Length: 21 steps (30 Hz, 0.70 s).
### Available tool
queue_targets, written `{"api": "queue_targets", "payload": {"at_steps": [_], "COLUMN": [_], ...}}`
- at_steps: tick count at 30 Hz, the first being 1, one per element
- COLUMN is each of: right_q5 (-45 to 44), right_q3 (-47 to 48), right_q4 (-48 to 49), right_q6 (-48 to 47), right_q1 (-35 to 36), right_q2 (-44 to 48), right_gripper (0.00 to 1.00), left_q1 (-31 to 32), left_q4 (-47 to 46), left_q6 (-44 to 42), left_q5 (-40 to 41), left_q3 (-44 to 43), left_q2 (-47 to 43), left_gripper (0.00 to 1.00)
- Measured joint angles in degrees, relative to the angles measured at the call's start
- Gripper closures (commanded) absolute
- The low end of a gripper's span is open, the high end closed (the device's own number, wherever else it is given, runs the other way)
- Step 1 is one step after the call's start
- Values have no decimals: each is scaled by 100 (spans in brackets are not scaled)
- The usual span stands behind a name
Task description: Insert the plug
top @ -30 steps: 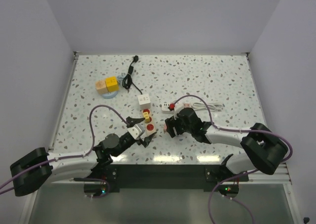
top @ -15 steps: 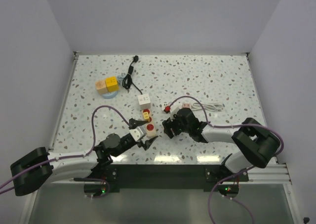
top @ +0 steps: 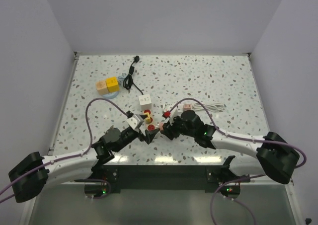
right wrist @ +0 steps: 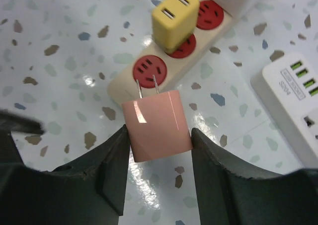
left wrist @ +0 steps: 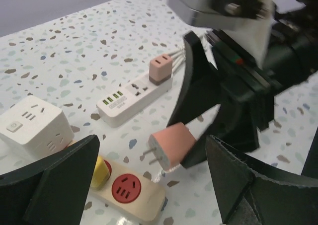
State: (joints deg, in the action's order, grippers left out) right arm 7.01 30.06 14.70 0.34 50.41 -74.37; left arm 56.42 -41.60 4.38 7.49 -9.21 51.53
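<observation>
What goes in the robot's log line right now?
right gripper: shut on pink plug | aim: free red socket, not inserted | yellow plug: plugged in beside it | left gripper: open, empty

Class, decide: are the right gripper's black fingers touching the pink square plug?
Touching. The right wrist view shows both black fingers pressed flat against opposite sides of the pink square plug, with no gap on either side.

Pink plug [right wrist: 158, 125], prongs toward red socket [right wrist: 148, 67]

faint small print on the white power strip [right wrist: 290, 106] — too blurred to read, no other lettering legible
</observation>
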Motion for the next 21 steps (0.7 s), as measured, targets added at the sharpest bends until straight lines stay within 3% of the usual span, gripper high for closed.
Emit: {"api": "queue_targets", "payload": {"at_steps": [6,21], "right_q5": [-22,-452], "right_q3": [57,-46], "right_q4": [-188,-348], "right_q6": [-463,-986], "right_q1": [621,890], "right_q2": [752,1327], "right_gripper": [100,100], "left_q1": [-732,-841], "left_q4": [297,691], "left_q6": [957,1899], "left_q5": [-457,-1340], "left_q3": [-435,-492], "left_q2": [-90,-118], "left_gripper": [7,7]}}
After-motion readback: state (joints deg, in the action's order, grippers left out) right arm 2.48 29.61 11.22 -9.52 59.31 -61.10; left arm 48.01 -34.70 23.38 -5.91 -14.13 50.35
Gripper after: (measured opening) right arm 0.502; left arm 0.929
